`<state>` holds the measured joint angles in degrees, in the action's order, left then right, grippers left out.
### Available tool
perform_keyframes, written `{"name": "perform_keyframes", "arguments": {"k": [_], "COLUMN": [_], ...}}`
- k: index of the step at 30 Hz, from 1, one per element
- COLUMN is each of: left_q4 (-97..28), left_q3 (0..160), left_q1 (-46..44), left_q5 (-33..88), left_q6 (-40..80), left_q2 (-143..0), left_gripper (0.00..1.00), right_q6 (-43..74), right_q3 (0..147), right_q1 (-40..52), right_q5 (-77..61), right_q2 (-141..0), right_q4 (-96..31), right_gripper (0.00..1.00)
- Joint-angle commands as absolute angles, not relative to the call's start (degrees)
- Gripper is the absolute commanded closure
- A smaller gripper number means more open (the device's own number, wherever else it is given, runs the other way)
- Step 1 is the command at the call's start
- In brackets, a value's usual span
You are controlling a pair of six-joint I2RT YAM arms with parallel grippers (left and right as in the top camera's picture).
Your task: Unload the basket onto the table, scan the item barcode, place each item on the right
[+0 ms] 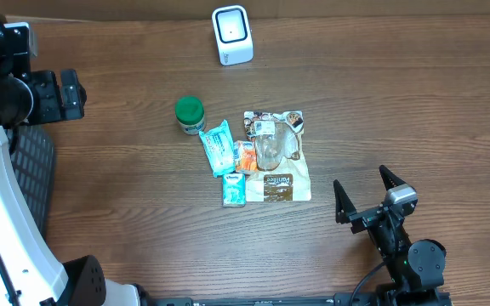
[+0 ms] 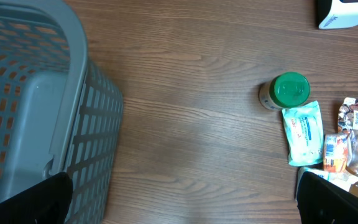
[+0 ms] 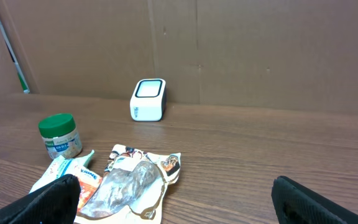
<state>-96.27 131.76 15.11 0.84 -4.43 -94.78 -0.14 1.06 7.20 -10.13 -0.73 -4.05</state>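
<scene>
Items (image 1: 276, 157) number five, scanner (image 1: 232, 35) one; left gripper (image 2: 182, 208) and right gripper (image 1: 361, 178) jaws released.

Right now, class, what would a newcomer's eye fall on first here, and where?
In the middle of the wooden table lie a large pouch and a teal wipes packet, with a green-lidded jar at their upper left. A white scanner stands alone at the far edge, and a grey basket sits at the left.
</scene>
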Motion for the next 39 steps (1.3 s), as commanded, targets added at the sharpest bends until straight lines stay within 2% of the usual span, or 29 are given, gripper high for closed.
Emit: {"name": "perform_keyframes", "arguments": {"k": [1, 22, 29, 34, 39], "left_q4": [-96.4, -96.4, -96.4, -96.4, -96.4], "left_q3": [132.2, 132.2, 132.2, 132.2, 132.2], "left_q1": [15.2, 15.2, 15.2, 15.2, 15.2], "left_q5": [1.5, 1.5, 1.5, 1.5, 1.5], "left_q6": [-3.7, -3.7, -3.7, -3.7, -3.7], "left_q2": [-94.9, -94.9, -94.9, -94.9, -94.9], "left_gripper": [0.00, 0.00, 0.00, 0.00, 0.00], "right_q6": [0.0, 0.3, 8.0, 7.9, 7.0], "right_q3": [0.5, 0.5, 0.9, 6.5, 19.2], "right_q1": [7.0, 7.0, 7.0, 7.0, 7.0], "right_q5": [-10.1, -10.3, -20.8, -24.3, -24.3], "right_q2": [-0.2, -0.2, -0.2, -2.4, -11.0], "right_q4": [-3.7, -1.2, -0.8, -2.4, -11.8], "right_gripper": [0.00, 0.00, 0.00, 0.00, 0.00]}}
